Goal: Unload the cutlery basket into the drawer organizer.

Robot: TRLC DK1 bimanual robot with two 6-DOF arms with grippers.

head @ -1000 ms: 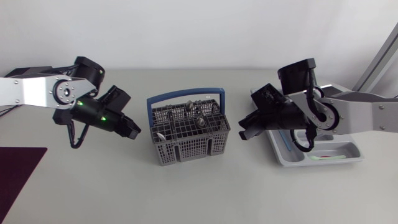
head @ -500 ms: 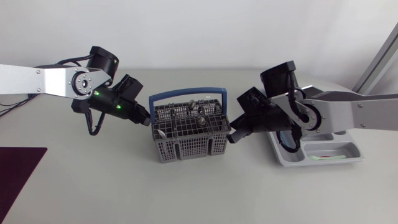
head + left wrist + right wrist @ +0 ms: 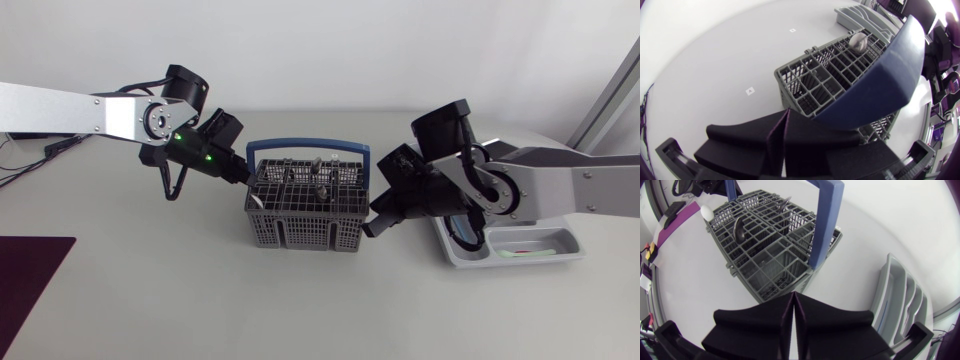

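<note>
Closest in, my left end effector (image 3: 786, 112) has its 2 fingers pressed together with nothing between them, and its tip sits just under the blue handle (image 3: 880, 75) at one end of the cutlery basket (image 3: 815, 80). My right end effector (image 3: 793, 296) is closed on nothing too, with its tip just short of the basket's opposite corner, beside the handle's other upright. From above, the basket stands mid-desk between the 2 arms. I cannot tell whether either tip actually touches it.

A metal spoon (image 3: 738, 227) stands bowl-up in a middle cell, with at least 1 more piece behind it and a white rounded piece (image 3: 706, 212) at the near left corner. So unloading looks barely begun. Neither end effector can take anything as it is. I judge that 1 arm should lift, spread its fingers and come down from above on a spoon's neck, clear of the handle arching over the cells. The other arm can steady the basket wall so that it does not slide or tip.

Beyond the basket, the drawer organizer (image 3: 520, 245) lies flat by the right arm, well apart from the basket, and a green item (image 3: 520, 253) is already in 1 slot.

The desk (image 3: 150, 290) is pale, smooth and matte, with 2 small white labels (image 3: 750, 90) and a dark mat (image 3: 30, 280) at its near left corner.
</note>
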